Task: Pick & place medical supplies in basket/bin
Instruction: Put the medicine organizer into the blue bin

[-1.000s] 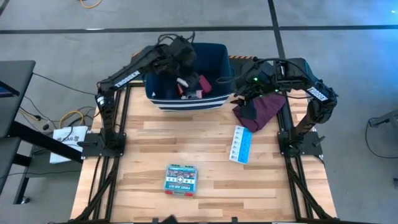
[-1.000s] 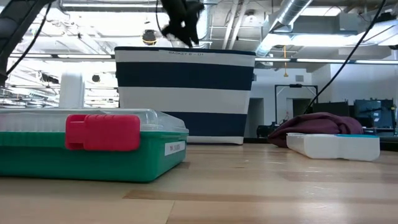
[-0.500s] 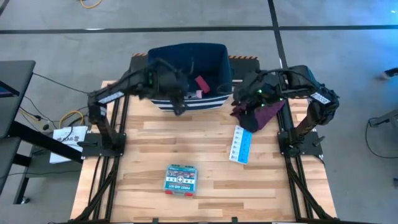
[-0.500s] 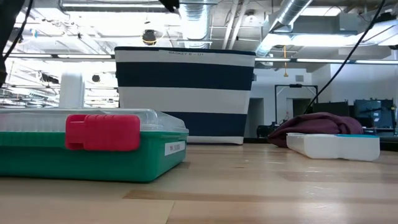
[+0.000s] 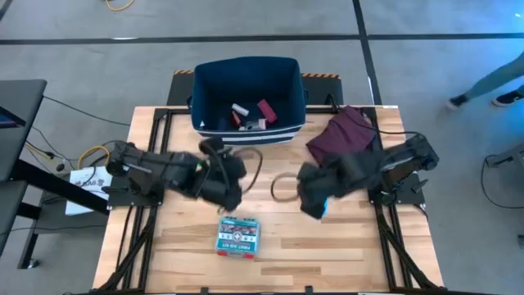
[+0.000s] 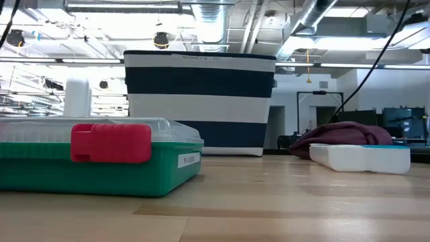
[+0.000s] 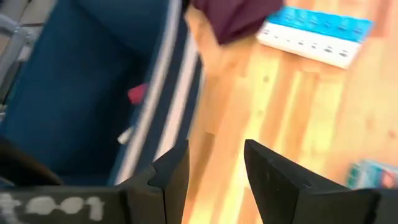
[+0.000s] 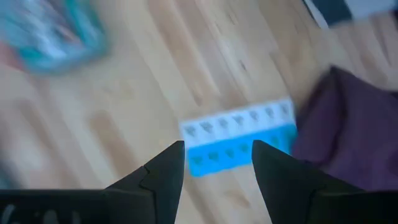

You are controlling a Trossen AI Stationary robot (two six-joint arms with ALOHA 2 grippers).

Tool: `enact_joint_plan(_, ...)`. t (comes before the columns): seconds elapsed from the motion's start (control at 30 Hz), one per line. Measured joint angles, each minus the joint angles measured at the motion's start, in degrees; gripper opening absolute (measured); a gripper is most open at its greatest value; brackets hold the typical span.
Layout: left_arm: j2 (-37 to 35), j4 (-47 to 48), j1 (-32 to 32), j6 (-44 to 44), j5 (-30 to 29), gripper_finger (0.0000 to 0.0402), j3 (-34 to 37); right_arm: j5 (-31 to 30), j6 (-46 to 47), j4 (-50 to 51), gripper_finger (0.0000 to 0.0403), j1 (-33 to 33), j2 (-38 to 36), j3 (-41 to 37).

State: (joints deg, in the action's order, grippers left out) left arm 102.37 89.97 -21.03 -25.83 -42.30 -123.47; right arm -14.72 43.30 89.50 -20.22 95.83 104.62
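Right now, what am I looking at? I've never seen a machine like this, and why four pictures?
It is a robot with two dark arms at a wooden table, each ending in a two-fingered pincer. One camera looks down from above, one sits level with the tabletop, and one rides on each wrist. The left pincer and right pincer are both open and hold nothing. On the table lie a teal first-aid box, a light-blue pill strip and a maroon cloth. The navy striped bin at the far edge already holds several small items.
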Motion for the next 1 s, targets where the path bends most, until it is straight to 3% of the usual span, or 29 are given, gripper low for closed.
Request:
enact_joint_plan(0.1, -0.7, -0.04, -3.14, -3.15, -0.23, 0.0144, 3.12, -2.88, 5.07, 0.2, 0.0182, -2.37, 0.13, -8.46)
enact_joint_plan(0.33, -3.08, -0.04, -7.95, -11.08, -0.58, 0.0144, 10.31, -2.06, 13.0, -0.08, 0.0182, -6.37, -4.16, -21.32)
enact_joint_plan(0.63, -3.47, -1.15, -7.35, -14.2, -2.51, 0.0144, 12.23, -13.12, 26.28, -1.66, 0.0182, -11.73, -24.6, -30.77)
enact_joint_plan(0.83, -2.89, -7.2, -5.1, -9.36, -6.48, 0.0144, 13.46, -15.43, 36.39, -18.9, 0.0182, -13.68, -37.7, -47.19)
enact_joint_plan(1.0, -2.81, -21.88, -1.86, 1.43, -1.21, 0.0144, 20.09, -12.16, 40.72, -34.83, 0.0182, -14.52, -41.29, -61.65)
